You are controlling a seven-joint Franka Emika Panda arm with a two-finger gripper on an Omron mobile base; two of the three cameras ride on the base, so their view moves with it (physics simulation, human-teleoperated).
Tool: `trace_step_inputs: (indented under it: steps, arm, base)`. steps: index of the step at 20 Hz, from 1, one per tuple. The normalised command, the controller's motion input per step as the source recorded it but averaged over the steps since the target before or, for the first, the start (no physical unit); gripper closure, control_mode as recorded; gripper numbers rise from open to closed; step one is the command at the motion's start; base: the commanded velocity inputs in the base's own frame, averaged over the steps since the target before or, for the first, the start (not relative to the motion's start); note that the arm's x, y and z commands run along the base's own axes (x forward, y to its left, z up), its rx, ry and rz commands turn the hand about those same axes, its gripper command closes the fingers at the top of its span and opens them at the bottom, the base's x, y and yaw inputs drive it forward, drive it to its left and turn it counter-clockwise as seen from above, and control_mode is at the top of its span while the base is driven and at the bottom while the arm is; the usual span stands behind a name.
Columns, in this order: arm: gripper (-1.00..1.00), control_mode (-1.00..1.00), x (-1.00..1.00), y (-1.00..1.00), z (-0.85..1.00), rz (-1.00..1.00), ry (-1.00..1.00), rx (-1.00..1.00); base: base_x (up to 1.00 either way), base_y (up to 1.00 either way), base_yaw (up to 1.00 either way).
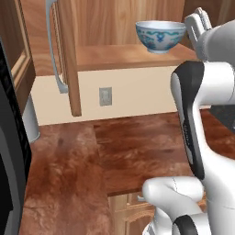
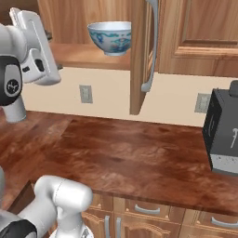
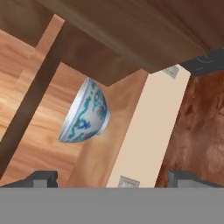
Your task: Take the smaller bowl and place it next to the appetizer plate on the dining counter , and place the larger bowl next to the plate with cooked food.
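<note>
The larger bowl [image 1: 160, 36] sits upright on the open cabinet's shelf [image 1: 128, 57], above the bench [image 2: 139, 153]. The claw [image 3: 113, 177] is spread wide, empty, short of the bowl.

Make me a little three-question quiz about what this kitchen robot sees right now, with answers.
1. True or false: the large white ceramic bowl with the blue pattern stands upright on the open wooden cabinet shelf.
2. Are the robot's gripper jaws open or shut?
3. Which hangs on the cream wall below the shelf: A) a grey wall outlet, B) a clock, C) a towel?

Key: 1 true; 2 open, with nothing between them; 3 A.
</note>
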Motion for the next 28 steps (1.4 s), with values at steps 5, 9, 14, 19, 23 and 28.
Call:
trace_step_inputs:
  steps: [5,9,14,19,23,28]
  arm:
    - [-1.0,-1.0,0.34,-0.56,-0.03,0.04,0.0,0.26]
    - [-1.0,-1.0,0.74,-0.2,-0.24,0.01,-0.02,0.18]
    - [-1.0,-1.0,0.83,-0.06,-0.17,0.05,-0.02,0.16]
    - [-1.0,-1.0,0.62,-0.23,0.0,0.09,-0.03,0.09]
    - [-1.0,-1.0,0.26,-0.1,0.05,0.02,0.0,0.01]
    - [-1.0,-1.0,0.19,-0.07,0.24,0.01,0.01,0.02]
  base:
    - [0.0,0.0,0.0]
    - [0.0,0.0,0.0]
    - [0.0,0.0,0.0]
    - [0.0,0.0,0.0]
    - [0.0,0.0,0.0]
    - [0.0,0.0,0.0]
